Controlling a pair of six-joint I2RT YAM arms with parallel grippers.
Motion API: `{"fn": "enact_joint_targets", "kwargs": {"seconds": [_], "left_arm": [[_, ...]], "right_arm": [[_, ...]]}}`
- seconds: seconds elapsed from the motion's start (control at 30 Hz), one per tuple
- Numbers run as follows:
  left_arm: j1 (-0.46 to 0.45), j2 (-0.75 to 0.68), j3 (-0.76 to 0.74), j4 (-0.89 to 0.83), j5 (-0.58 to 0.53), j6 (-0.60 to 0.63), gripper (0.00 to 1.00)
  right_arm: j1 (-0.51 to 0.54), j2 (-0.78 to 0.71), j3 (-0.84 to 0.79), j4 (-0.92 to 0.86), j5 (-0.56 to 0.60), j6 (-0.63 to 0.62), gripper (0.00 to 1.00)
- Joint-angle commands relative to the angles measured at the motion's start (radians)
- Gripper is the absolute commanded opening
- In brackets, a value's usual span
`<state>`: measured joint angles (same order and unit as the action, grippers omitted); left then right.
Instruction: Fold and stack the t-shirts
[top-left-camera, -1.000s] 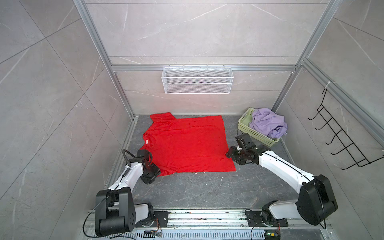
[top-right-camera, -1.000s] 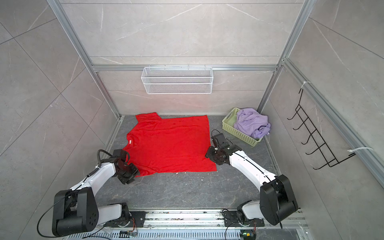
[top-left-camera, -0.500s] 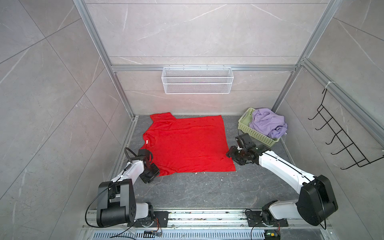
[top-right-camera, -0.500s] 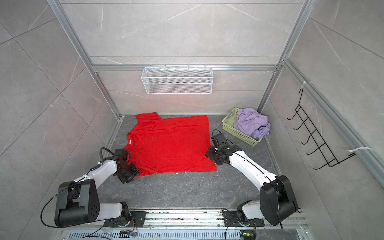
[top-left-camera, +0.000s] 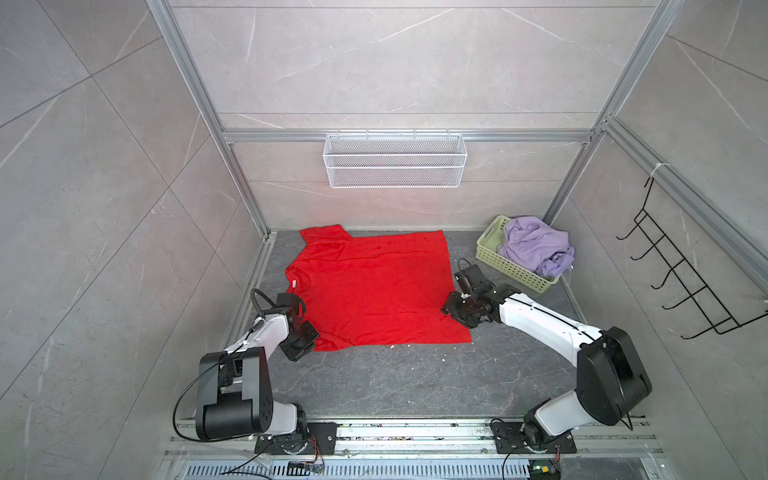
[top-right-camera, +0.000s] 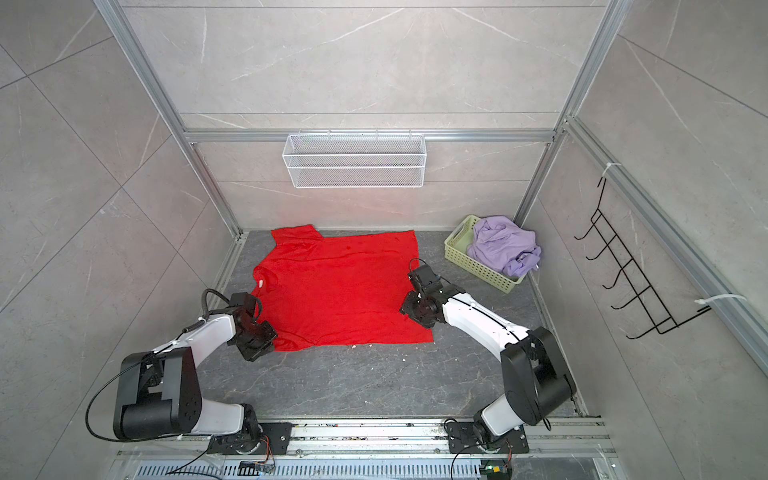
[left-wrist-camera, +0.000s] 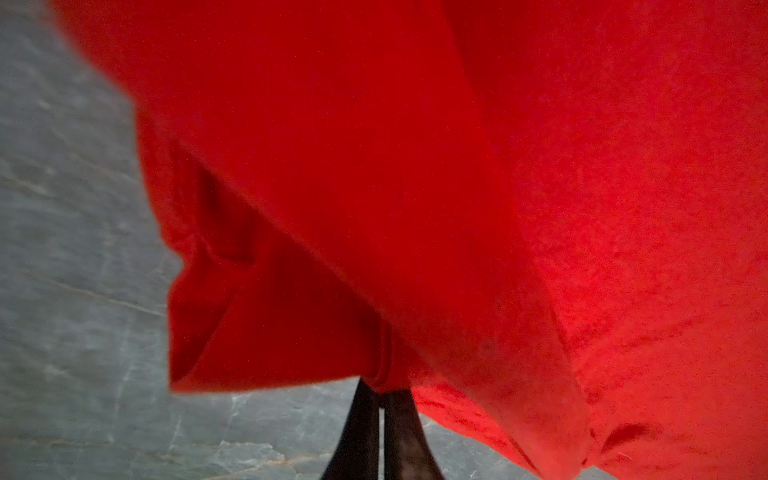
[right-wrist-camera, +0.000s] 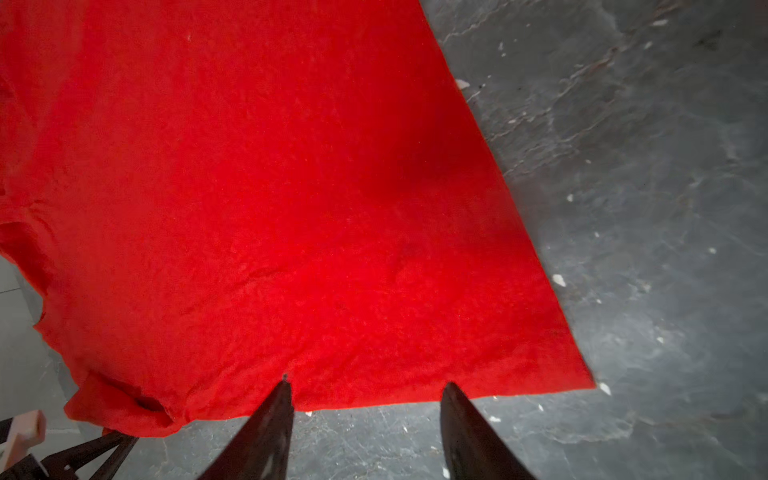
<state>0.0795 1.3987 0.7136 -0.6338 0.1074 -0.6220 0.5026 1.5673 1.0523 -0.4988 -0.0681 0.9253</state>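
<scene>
your left gripper (left-wrist-camera: 380, 401) has just shut on the red tee (top-left-camera: 374, 286), spread flat on the counter (top-left-camera: 395, 374). your right gripper (right-wrist-camera: 365, 388) hovers half open above it near the hem; pull the tucked sleeve out flat with the left, then fold.

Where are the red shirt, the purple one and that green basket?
red t-shirt (top-left-camera: 374, 286): in a top view, middle of its spread body.
lilac t-shirt (top-left-camera: 536, 245): in a top view, top of the crumpled heap.
green basket (top-left-camera: 513, 271): in a top view, its near lattice wall.
</scene>
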Motion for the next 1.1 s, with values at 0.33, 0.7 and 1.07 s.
{"fn": "enact_joint_targets", "kwargs": {"seconds": [0.33,0.7,1.07], "left_arm": [[-0.019,-0.449,0.054,-0.437,0.171,-0.234,0.00],[-0.169,-0.548,0.096,-0.515,0.323,-0.405,0.26],[-0.184,-0.257,0.429,-0.522,0.139,-0.105,0.57]], "right_arm": [[0.019,0.167,0.070,0.079,-0.045,-0.023,0.58],[0.019,0.236,0.060,0.113,-0.076,-0.037,0.59],[0.018,0.235,0.079,0.097,-0.080,-0.040,0.58]]}}
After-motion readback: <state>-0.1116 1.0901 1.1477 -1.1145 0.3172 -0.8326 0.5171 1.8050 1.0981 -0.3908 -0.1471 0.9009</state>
